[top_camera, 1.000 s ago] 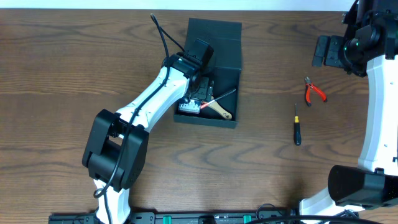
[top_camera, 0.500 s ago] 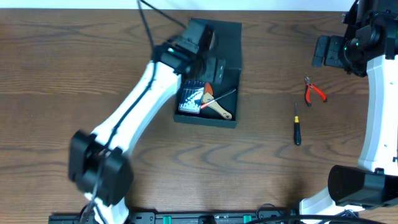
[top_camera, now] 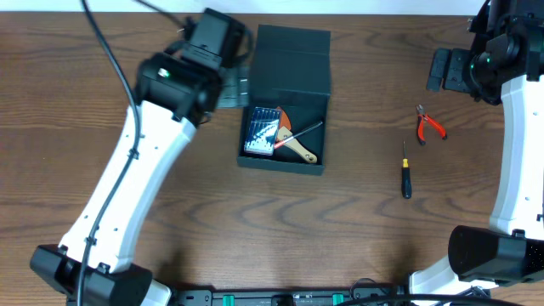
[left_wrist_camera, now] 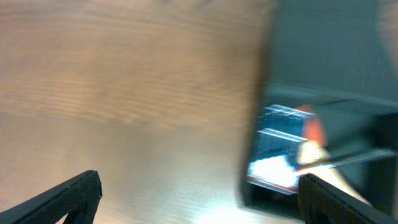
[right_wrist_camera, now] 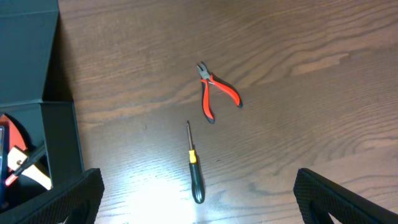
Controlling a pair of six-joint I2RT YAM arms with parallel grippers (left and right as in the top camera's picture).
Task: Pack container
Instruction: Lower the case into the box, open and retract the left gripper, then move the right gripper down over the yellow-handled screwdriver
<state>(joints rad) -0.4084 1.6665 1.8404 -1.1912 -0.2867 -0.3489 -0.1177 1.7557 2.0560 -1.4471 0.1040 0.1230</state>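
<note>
— What lies nearest on the table?
— A black screwdriver, with red pliers beyond it.
— And the container?
— Farther back, mid-table, lid open. The left end effector is just left of it and the right end effector is near the pliers; both are spread and empty.

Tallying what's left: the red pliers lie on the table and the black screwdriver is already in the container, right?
No: the black screwdriver also lies on the table, near the red pliers, outside the container. The overhead view shows it.
</note>
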